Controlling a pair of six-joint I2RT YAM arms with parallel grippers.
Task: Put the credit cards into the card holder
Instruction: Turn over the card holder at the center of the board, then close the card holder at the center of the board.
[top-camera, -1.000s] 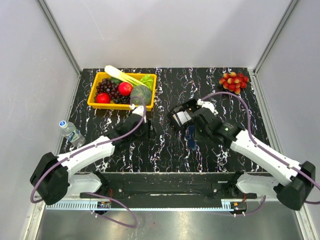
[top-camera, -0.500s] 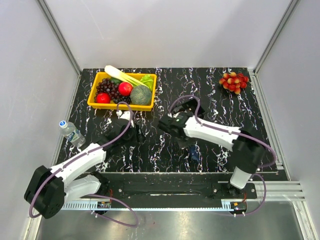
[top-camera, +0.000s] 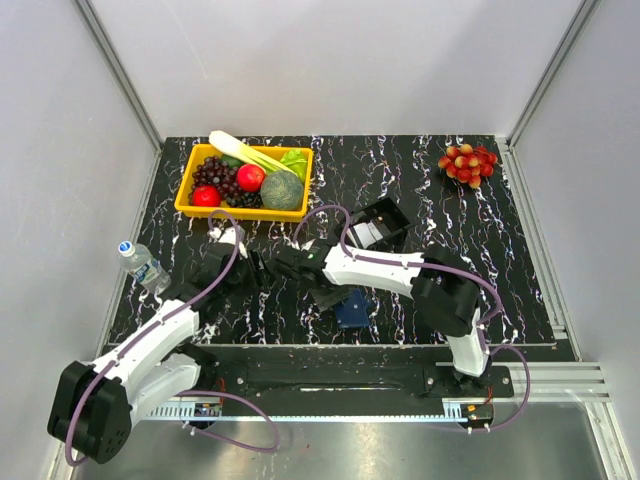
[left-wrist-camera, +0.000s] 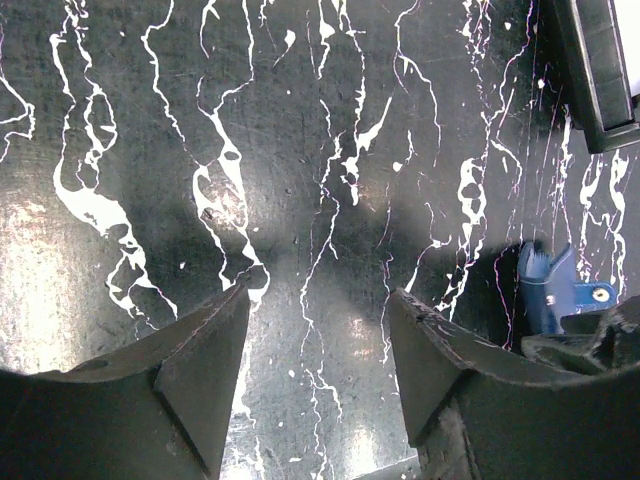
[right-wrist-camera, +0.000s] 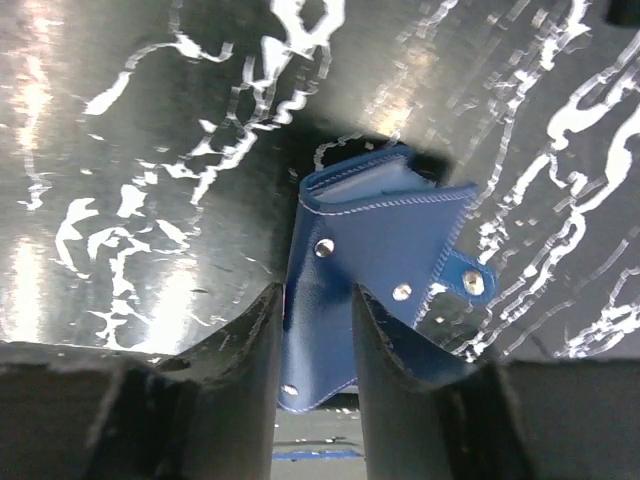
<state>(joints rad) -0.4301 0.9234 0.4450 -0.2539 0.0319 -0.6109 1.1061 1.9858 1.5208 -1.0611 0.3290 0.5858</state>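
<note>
Jaws first: left gripper (left-wrist-camera: 320, 300) hangs open and empty over bare marbled table (left-wrist-camera: 120, 110). Right gripper (right-wrist-camera: 315, 300) shows a narrow gap filled by the near end of the card holder (right-wrist-camera: 385, 240), with both fingers (right-wrist-camera: 245, 350) close against its sides; pinching or merely flanking, cannot tell. Holder lies near the front edge, just right of where the two grippers meet. It is dark blue, studs outward, tabbed flap lifted, with a sliver of paler lining at its far end. It is not spread open and no slots show. Neither gripper carries a card. At the table's left edge stands a water bottle (top-camera: 142, 265). Further back, right of centre, sits a black tray (top-camera: 392, 212) with a pale flat patch inside, probably the credit cards (top-camera: 367, 234), too small to be sure. Farthest back are a yellow basket (top-camera: 181, 200) of fruit and vegetables at left and a bunch of red grapes (top-camera: 467, 162) at right. Judgement: the step in hand is readying the holder, and loading has not begun. The next move calls for the holder laid flat with slots up and one gripper steadying it, while the other goes to the tray and lifts a thin card by its edge.
</note>
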